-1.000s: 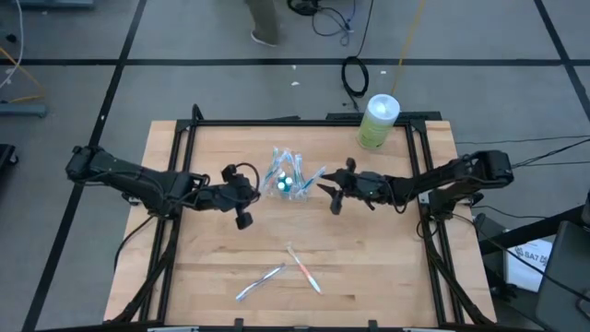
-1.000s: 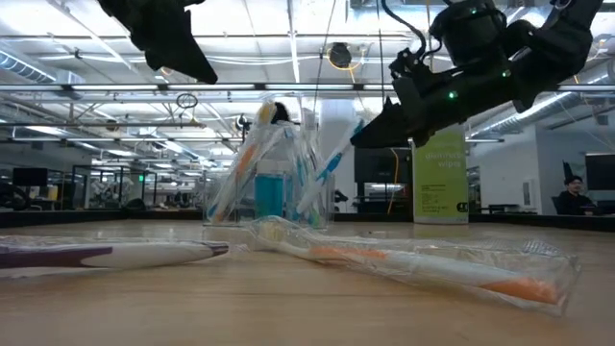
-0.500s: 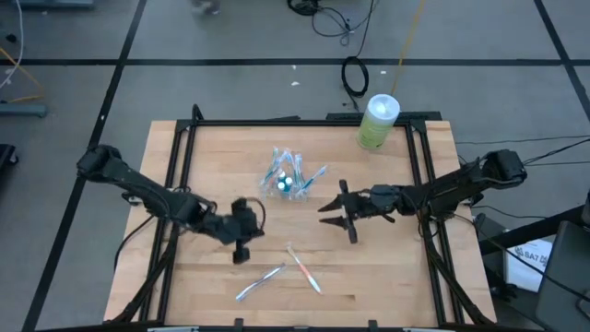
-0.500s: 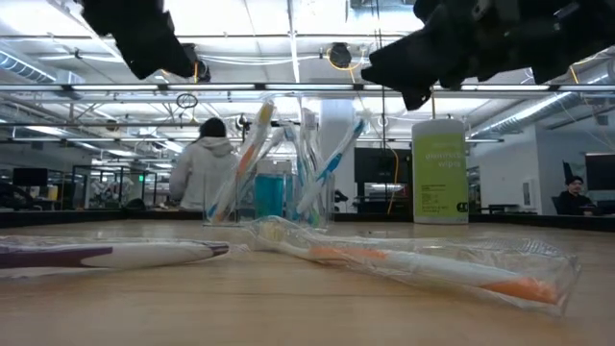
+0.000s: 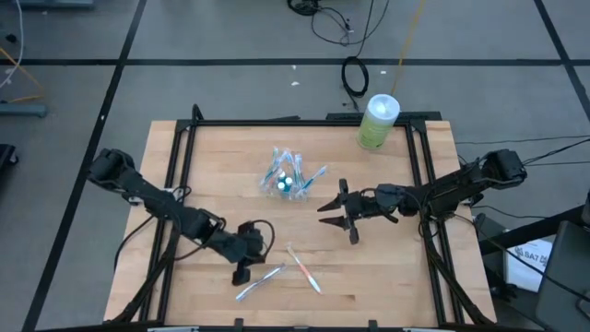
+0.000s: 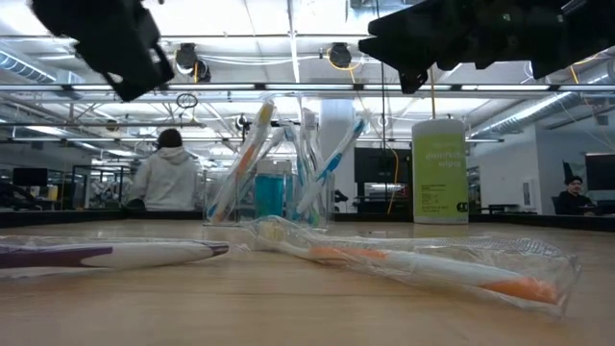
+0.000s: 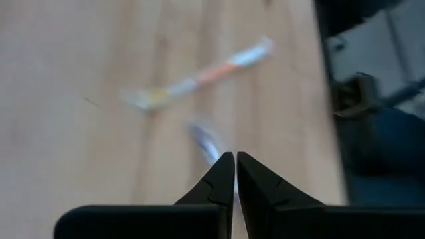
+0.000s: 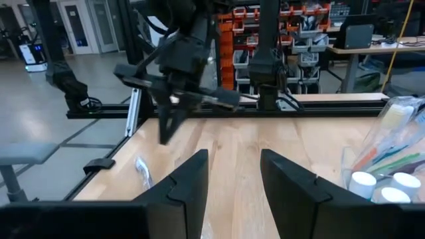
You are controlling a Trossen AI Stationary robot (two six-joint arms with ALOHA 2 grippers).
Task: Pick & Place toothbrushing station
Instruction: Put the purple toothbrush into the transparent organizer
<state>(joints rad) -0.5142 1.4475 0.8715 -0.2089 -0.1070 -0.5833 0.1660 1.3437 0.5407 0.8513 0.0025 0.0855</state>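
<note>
A small clear plastic cup (image 5: 288, 181) stands near the middle of the wooden table (image 5: 212, 166), packed with thin toothbrushes (image 6: 332, 163) in blue, green, orange and white; their exact number cannot be counted. Three white-capped tubes (image 5: 286, 183) show inside the cup. Two more wrapped toothbrushes lie loose near the table's front edge: an orange-handled toothbrush (image 5: 303, 268) and a pale toothbrush (image 5: 259, 282).

The left gripper (image 5: 242, 273) is well above the table, moving toward the pale toothbrush, its fingers pressed together and holding nothing. The right gripper (image 5: 336, 212) hangs to the right of the cup, arm stretched in from the side, fingers spread apart and empty.

A pale-green canister (image 5: 377, 121) with a white lid stands at the back right corner; its label is unreadable. A person (image 6: 168, 173) stands in the room behind.
</note>
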